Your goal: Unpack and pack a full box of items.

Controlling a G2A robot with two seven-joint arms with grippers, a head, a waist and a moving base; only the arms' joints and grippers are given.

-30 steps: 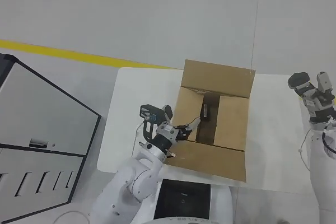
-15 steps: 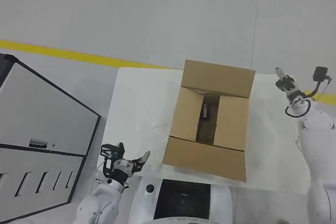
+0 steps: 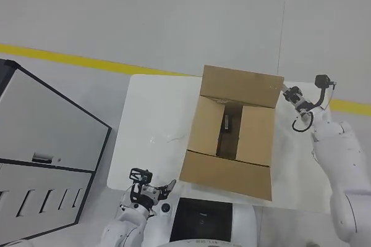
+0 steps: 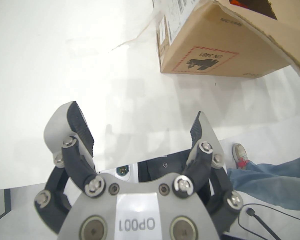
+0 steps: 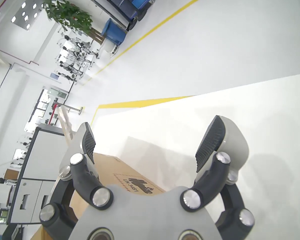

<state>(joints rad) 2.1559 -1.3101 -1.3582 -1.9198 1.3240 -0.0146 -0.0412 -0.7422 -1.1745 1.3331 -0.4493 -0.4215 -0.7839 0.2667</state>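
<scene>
Holding nothing, my left gripper (image 4: 137, 116) has its jaws spread wide and its pads bare. It hangs at the near edge of the table (image 3: 154, 123), off the near left corner of the box (image 4: 202, 51) and clear of it. My right gripper (image 5: 152, 123) is likewise wide open and empty. It sits at the far right corner of the box, just beside the end of the far flap (image 3: 241, 86); I cannot tell whether it touches. The box stands on the table, about its middle, with all four flaps open. The far flap is raised, the near flap (image 3: 229, 175) is folded outward toward me, and the two side flaps lean in over the opening with a gap between them. A dark item (image 3: 227, 121) shows in that gap, and from my left wrist something orange-red (image 4: 236, 1) shows inside, kind unclear. A pale wisp (image 4: 132, 41), tape or film, trails from the box's left side onto the tabletop. Labels (image 4: 170, 8) cover that same side. A grey cabinet (image 3: 43, 136) stands on the floor left of the table, and a yellow line (image 3: 80, 60) runs across the floor beyond it.
</scene>
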